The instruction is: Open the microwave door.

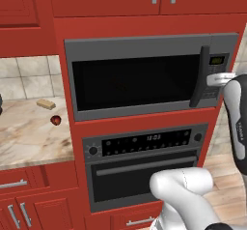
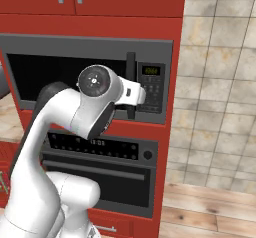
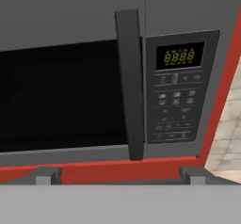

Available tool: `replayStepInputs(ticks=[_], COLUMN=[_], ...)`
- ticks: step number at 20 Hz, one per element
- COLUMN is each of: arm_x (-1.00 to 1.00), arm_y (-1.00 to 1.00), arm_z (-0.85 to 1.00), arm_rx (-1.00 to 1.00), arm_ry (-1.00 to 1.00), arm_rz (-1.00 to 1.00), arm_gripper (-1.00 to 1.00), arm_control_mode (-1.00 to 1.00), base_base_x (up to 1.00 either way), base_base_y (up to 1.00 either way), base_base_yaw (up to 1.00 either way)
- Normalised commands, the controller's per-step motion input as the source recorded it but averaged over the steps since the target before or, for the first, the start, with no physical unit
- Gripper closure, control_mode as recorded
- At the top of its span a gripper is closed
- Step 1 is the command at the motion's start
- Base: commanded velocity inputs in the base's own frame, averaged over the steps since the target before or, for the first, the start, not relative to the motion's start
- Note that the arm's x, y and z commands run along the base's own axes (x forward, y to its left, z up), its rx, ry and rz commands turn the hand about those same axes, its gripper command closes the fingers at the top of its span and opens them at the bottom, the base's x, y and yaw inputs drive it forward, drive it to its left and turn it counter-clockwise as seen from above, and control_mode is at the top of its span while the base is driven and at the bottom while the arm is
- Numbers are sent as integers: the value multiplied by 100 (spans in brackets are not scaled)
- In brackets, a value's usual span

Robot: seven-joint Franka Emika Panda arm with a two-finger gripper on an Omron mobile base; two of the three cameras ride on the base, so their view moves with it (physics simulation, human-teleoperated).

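Note:
The microwave (image 1: 149, 45) is a grey box built into red cabinetry. Its door (image 1: 130, 81) is a dark panel with a black window and lies shut and flush. The black vertical handle (image 1: 198, 81) runs down the door's right edge, beside the keypad (image 1: 212, 77) and its green display. My gripper (image 1: 213, 80) hovers just in front of the keypad and handle, touching neither. In the hand view the handle (image 3: 129, 82) stands straight ahead with the keypad (image 3: 181, 93) to its right. The two fingertips (image 3: 47, 175) are spread wide, so the gripper (image 3: 120, 176) is open and holds nothing. From the right base, the hand (image 2: 139, 95) partly covers the handle (image 2: 131, 67).
A black oven (image 1: 144, 171) with a horizontal grey handle sits directly under the microwave. A marble counter (image 1: 24, 132) to the left carries a brown block (image 1: 46, 103) and a small red item (image 1: 56, 120). Red cabinets hang above. A tiled wall (image 2: 220, 82) and wooden floor lie to the right.

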Motion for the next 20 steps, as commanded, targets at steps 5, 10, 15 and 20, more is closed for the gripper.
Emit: replayStepInputs(ticks=[5, 10, 15, 20], arm_x=[55, 85, 76, 66], arm_y=[-8, 0, 0, -4], arm_z=[4, -16, -29, -24], arm_rx=[0, 0, 0, 0], arm_ry=[7, 1, 0, -2], arm_rz=[0, 0, 0, 0], arm_gripper=[-100, -100, -100, -100], arm_control_mode=[-100, -100, -100, -100], base_base_x=[0, 0, 0, 0], base_base_y=[0, 0, 0, 0], base_base_yaw=[0, 0, 0, 0])
